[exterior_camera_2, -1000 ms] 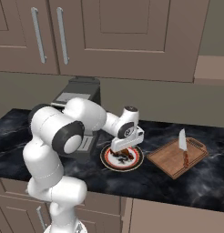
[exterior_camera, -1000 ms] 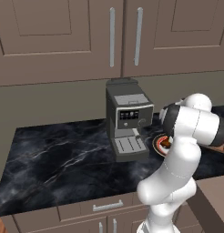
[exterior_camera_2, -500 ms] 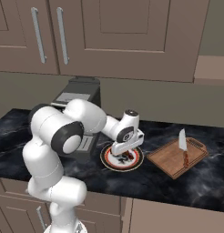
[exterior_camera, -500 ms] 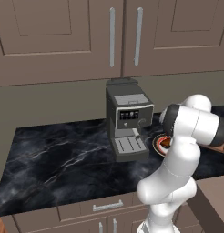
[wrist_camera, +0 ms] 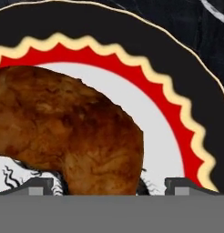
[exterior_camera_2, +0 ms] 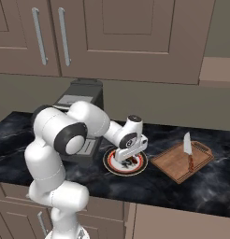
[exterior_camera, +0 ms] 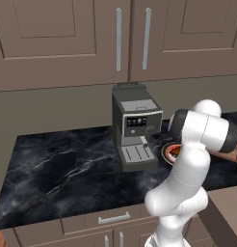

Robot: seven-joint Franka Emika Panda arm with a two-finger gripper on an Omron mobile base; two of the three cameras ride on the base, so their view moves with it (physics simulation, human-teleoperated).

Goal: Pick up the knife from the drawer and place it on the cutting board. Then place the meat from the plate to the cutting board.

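Gripper [exterior_camera_2: 130,161] lowered onto the plate [exterior_camera_2: 139,165], fingers spread wide, one to each side of the meat [wrist_camera: 73,136], not yet closed on it. In the hand view, finger tips [wrist_camera: 38,185] just peeking up at the bottom edge, one on each side of the chunk's lower lobe; meat directly ahead of the hand and very close, lying on the plate's white centre, with the red scalloped band [wrist_camera: 177,113] and dark outer rim curving round beyond it. Contact between tips and meat impossible to tell.

From the right base camera: cutting board [exterior_camera_2: 177,161] well off to the hand's side, apart from the plate, on the black marbled counter [exterior_camera_2: 201,186]. Knife [exterior_camera_2: 188,151] already lying on the board, pale blade toward the wall, reddish handle toward the counter's front edge. Coffee machine [exterior_camera_2: 84,105] on the hand's other side, behind the forearm, close to the plate.

From the left base camera: only a sliver of the plate [exterior_camera: 168,150] visible past the elbow, just beside the coffee machine's [exterior_camera: 135,128] drip tray. Drawer front [exterior_camera: 111,219] with silver bar handle below the counter, shut.
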